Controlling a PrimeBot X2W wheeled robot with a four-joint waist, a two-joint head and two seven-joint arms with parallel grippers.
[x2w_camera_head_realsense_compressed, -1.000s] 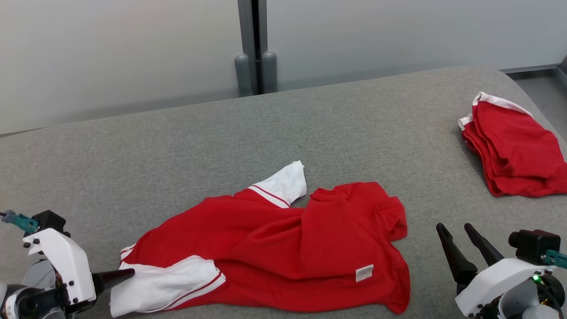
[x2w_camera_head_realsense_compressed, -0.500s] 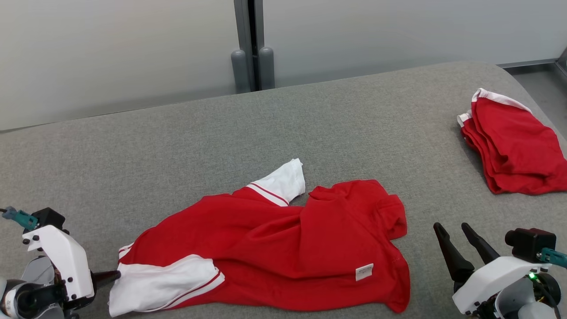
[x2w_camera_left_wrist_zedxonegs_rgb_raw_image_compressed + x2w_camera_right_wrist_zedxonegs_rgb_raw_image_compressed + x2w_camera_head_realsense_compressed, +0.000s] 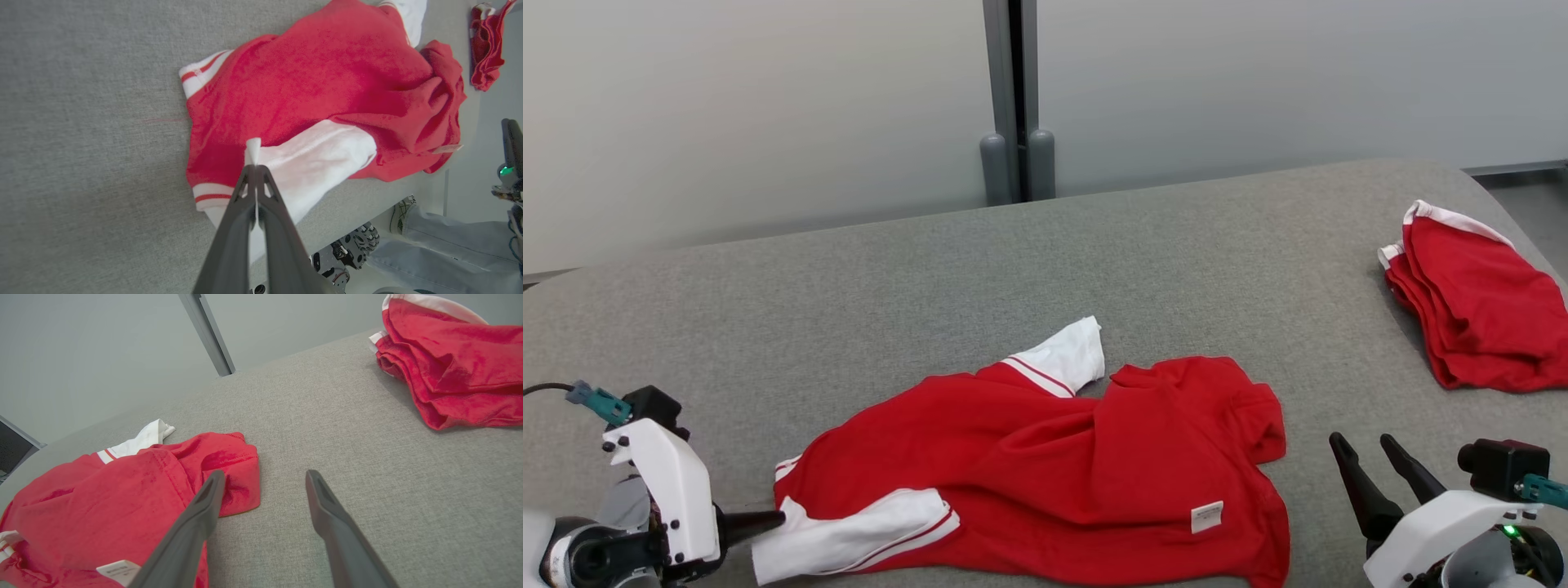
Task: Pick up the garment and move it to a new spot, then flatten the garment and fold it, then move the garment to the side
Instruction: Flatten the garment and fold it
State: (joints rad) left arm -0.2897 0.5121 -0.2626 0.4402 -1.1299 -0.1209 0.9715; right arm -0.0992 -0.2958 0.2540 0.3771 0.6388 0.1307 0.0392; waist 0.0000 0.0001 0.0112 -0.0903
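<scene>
Head view: left gripper (image 3: 774, 518) tips at garment's left end.

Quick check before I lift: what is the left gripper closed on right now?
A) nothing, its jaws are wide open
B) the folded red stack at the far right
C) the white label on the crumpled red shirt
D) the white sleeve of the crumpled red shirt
D: in the left wrist view the left gripper is pinched shut, with a tuft of the white sleeve of the crumpled red shirt poking out between its tips.
</scene>
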